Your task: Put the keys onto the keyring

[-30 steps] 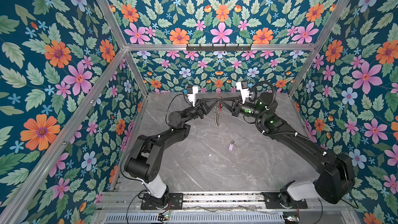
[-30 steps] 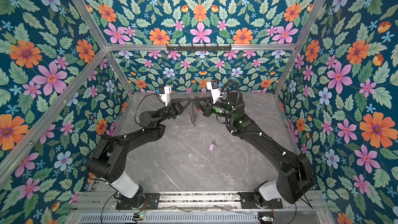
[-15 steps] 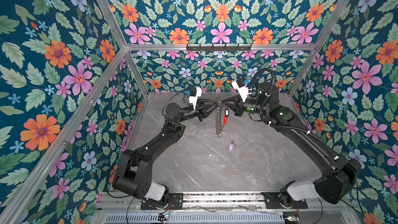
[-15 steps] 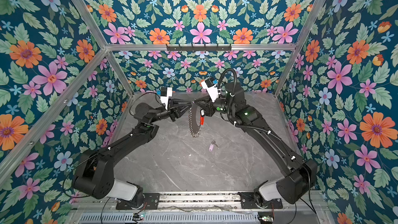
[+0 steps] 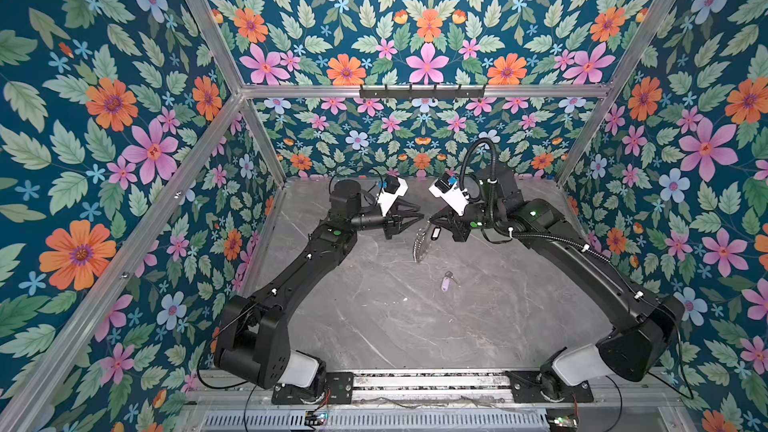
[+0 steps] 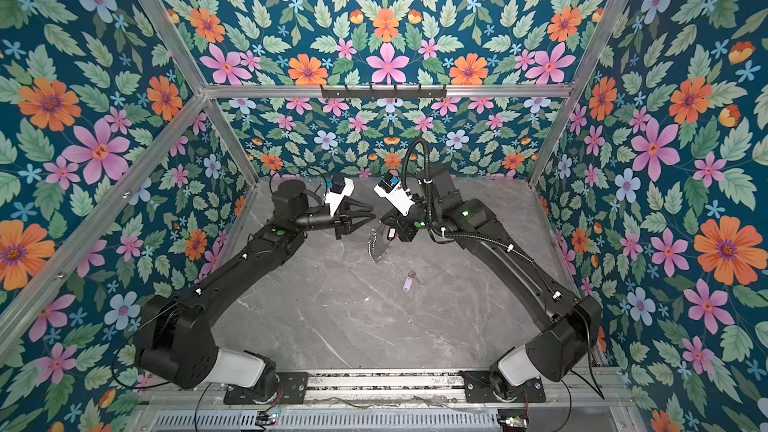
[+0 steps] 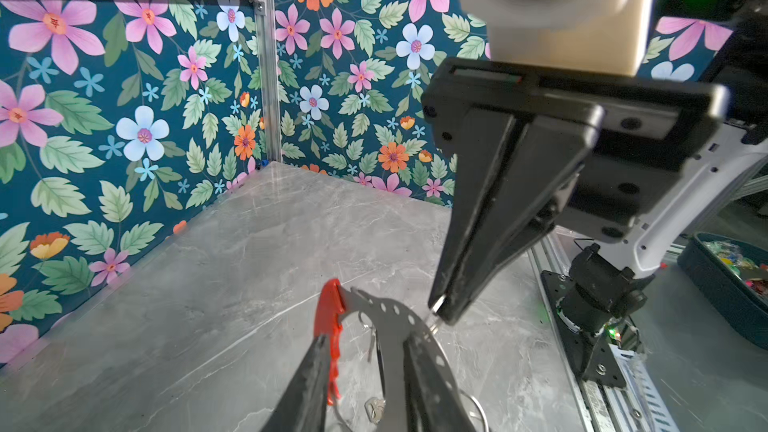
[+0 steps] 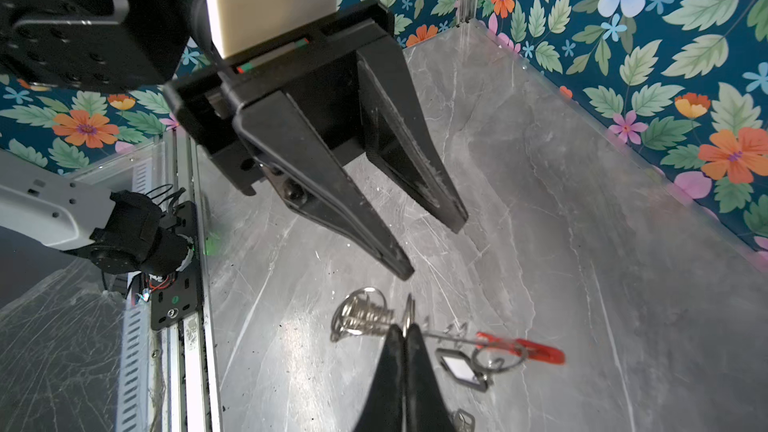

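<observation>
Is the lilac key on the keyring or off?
Off: the lilac key lies on the table, apart from the keyring in the right pincer.

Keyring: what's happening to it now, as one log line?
right tool: shut on keyring | left tool: open, holding nothing | black-tag key: hanging from keyring | lilac-tag key: lying on table

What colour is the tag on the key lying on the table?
Lilac tag; clearest in a top view.
</observation>
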Motion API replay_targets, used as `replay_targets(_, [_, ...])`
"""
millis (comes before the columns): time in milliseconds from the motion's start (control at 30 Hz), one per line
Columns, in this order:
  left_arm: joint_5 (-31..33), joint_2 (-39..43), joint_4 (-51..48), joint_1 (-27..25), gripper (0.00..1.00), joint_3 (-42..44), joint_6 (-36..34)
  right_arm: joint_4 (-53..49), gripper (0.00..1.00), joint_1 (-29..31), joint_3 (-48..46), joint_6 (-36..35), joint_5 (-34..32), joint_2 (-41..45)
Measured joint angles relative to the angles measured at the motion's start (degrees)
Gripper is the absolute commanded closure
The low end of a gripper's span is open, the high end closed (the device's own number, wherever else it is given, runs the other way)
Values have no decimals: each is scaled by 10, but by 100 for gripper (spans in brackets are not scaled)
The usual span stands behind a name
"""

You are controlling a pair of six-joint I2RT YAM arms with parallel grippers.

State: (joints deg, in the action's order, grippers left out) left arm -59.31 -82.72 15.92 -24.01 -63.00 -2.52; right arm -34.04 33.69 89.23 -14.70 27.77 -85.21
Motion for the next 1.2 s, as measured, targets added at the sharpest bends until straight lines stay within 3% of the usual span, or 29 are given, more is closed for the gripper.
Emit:
replay_targets(433, [-21, -18, -6, -17, 74, -17, -6, -4, 100, 4, 0, -4, 4, 5])
replay_targets(767, [-2, -6, -4, -7, 68, -5, 18, 57, 100, 5, -49, 14, -12, 34])
replay_targets(900, [0, -7, 184, 39, 68, 74, 184, 216, 100, 4, -182, 82, -29, 100])
replay_targets(1100, [-20, -51, 477, 47, 69, 96, 414, 411, 100, 4, -267, 165, -28, 118])
replay_targets(1200, [-21, -73, 579, 49, 69, 96, 496, 477, 100, 4, -282, 196, -23, 118])
